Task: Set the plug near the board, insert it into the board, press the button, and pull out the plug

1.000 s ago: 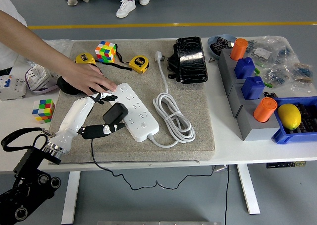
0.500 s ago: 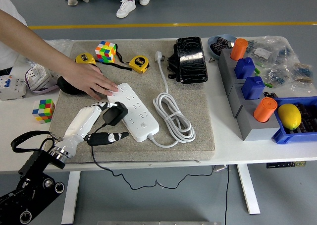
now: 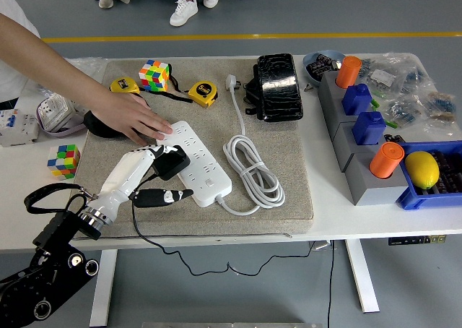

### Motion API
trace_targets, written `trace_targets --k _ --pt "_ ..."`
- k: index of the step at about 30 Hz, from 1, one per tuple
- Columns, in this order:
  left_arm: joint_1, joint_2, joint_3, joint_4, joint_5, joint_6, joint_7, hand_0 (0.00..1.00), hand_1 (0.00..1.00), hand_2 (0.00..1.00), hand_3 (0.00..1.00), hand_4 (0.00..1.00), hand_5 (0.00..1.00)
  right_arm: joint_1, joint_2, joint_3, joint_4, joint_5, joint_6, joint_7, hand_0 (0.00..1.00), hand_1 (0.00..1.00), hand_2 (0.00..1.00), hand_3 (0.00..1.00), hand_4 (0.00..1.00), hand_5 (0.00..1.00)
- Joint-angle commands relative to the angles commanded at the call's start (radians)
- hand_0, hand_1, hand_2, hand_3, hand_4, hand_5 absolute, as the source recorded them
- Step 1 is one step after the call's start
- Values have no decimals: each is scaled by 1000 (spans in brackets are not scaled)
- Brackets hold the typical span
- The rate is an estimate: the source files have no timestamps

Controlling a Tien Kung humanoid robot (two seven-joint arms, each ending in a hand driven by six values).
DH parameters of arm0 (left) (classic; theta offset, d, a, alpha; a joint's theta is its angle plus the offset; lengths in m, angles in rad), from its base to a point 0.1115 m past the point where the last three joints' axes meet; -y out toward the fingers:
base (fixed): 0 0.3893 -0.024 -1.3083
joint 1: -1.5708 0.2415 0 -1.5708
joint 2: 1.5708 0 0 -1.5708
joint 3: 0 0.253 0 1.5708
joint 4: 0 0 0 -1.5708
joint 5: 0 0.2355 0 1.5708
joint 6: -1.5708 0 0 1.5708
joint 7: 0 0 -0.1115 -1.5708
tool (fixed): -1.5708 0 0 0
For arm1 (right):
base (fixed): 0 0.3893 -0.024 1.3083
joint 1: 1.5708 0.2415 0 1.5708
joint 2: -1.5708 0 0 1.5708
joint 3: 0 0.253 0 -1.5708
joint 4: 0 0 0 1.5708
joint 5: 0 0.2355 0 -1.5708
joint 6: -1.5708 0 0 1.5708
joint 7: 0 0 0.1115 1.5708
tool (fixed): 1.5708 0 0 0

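A white power strip [image 3: 201,160] lies diagonally on the grey mat [image 3: 289,169], its white cable coiled to its right. My left hand [image 3: 155,176] holds a black plug adapter [image 3: 172,164] at the strip's left edge, the adapter resting against the strip's side. The hand's thumb points right below the adapter, and its fingers curl over it. A person's hand [image 3: 133,118] reaches in from the upper left and presses down on the strip's far end. The adapter's black cord trails off the table's front edge. My right arm is out of sight.
Two tape measures [image 3: 202,93], a Rubik's cube [image 3: 154,75] and a black case [image 3: 278,86] lie at the mat's back. Another cube [image 3: 63,160] sits left of the mat. Grey blocks with orange and blue pieces [image 3: 368,129] and a blue bin holding a lemon [image 3: 421,169] stand on the right.
My left hand has kept the adapter at the strip's left edge. The person's hand has stayed on the strip.
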Motion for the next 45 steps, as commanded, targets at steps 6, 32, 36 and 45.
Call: trace_targets --k 6,32,36,45 --pt "-18 -3 15 8 2 -6 8 704 748 729 710 987 493 0 0 11 6 -10 -2 2 547 602 540 508 840 367" --pt "-36 2 0 -128 -42 -43 47 681 731 705 702 987 500 0 1 13 6 -11 -4 5 549 597 538 508 838 365" --pt "-22 19 -8 -217 -68 -82 92 681 731 705 702 987 500 -1 1 14 6 -12 -3 4 549 597 538 508 838 365" --pt "-5 50 -23 -433 -80 -347 383 194 232 334 673 905 273 -3 2 12 4 -12 -2 2 549 597 538 509 837 363"
